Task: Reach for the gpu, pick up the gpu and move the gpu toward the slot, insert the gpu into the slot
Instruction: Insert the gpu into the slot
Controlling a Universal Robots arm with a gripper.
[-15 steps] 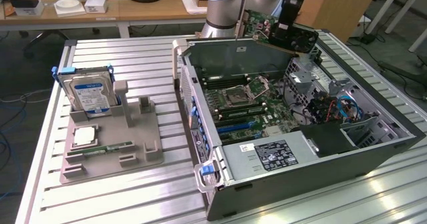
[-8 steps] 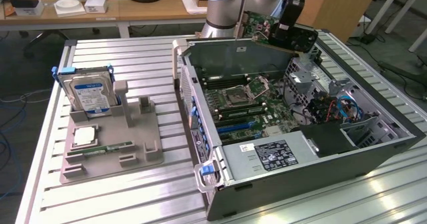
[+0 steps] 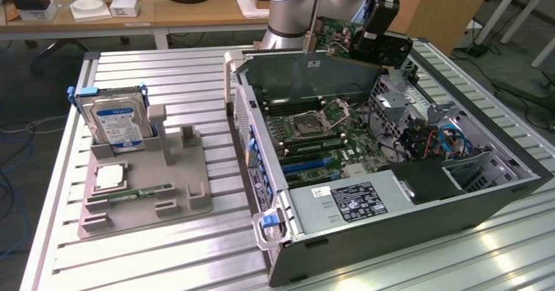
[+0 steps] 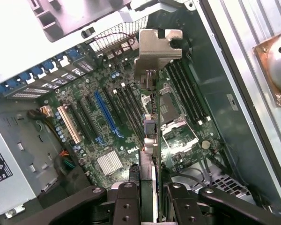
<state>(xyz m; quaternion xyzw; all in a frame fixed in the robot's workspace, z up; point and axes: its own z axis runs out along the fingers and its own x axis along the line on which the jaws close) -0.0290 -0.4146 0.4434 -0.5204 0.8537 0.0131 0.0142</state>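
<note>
Silver ribbed aluminium counter (image 3: 173, 265), built of long slats. Two things sit directly on it, w/ a strip of bare slats btwn them. On the exterior view's left: flat grey plastic fixture tray (image 3: 139, 216) w/ upright holders, lying flat. On the exterior view's right: big black metal PC tower case (image 3: 390, 239), laid on its side, open face up, just beside the tray.

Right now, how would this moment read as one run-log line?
gripper: shut on gpu | gpu: held above open computer case, over motherboard | insertion: not yet done
</note>
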